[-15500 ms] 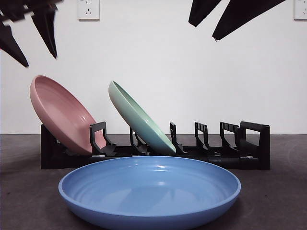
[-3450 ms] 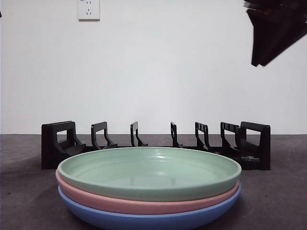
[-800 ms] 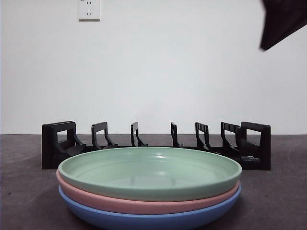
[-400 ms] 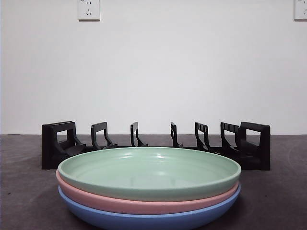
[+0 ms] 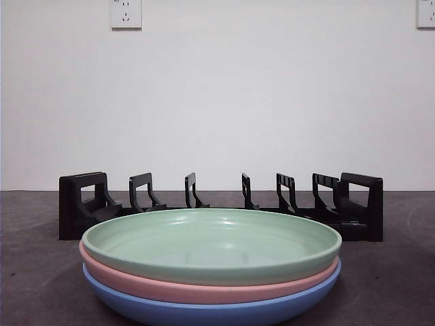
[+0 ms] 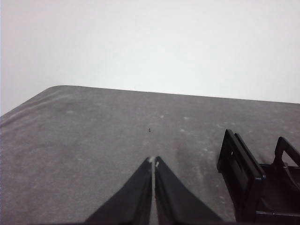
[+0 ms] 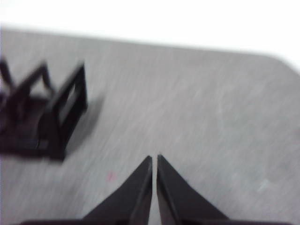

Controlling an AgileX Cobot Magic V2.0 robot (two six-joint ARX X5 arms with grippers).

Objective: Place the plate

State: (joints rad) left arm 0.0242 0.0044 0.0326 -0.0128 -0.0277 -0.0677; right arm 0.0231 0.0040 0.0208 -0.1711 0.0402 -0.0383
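Note:
Three plates lie stacked at the table's front in the front view: a green plate (image 5: 211,243) on top, a pink plate (image 5: 204,291) under it, a blue plate (image 5: 211,314) at the bottom. Behind them stands the black plate rack (image 5: 221,204) with all its slots empty. No arm shows in the front view. My left gripper (image 6: 153,161) is shut and empty above bare table, with the rack's end (image 6: 243,173) beside it. My right gripper (image 7: 154,159) is shut and empty above bare table, beside the rack's other end (image 7: 61,117). The right wrist view is blurred.
The grey table (image 5: 387,285) runs back to a white wall with two sockets, one (image 5: 126,13) at the upper left and one (image 5: 426,13) at the upper right. The table's rounded far corner (image 6: 51,89) shows in the left wrist view.
The dark arm at the upper right of the front view has moved out of the picture. The plate stack and the rack have not moved in the last second.

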